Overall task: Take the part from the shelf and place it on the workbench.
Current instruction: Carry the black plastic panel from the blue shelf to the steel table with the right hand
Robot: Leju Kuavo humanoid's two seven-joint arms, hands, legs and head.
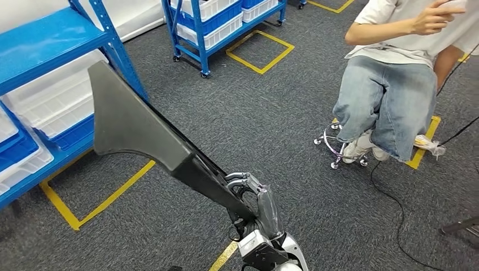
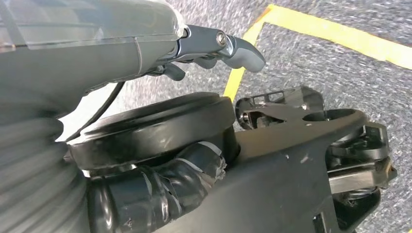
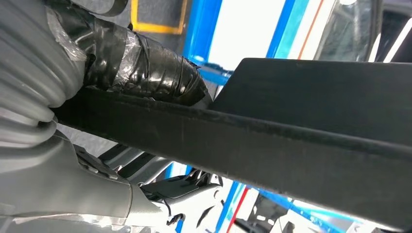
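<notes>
Right hand (image 1: 257,206) grips the narrow end of a long black plastic part with a wide flared head (image 1: 135,130), held up over grey carpet (image 1: 271,124), beside the blue metal shelf (image 1: 51,39). Left hand (image 2: 214,46) mostly cut off, blurred; grip unclear. Seated person (image 1: 395,84) cropped at frame top.

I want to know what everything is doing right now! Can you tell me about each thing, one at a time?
black part: lifted off the shelf, held up in the air, wide end pointing away.
right hand: gripping the black part at its narrow end.
left hand: fingers curled in, holding nothing.
blue shelf: standing, white bins on its levels.
blue cart: parked on wheels, white bins inside.
person: sitting on a rolling stool.
</notes>
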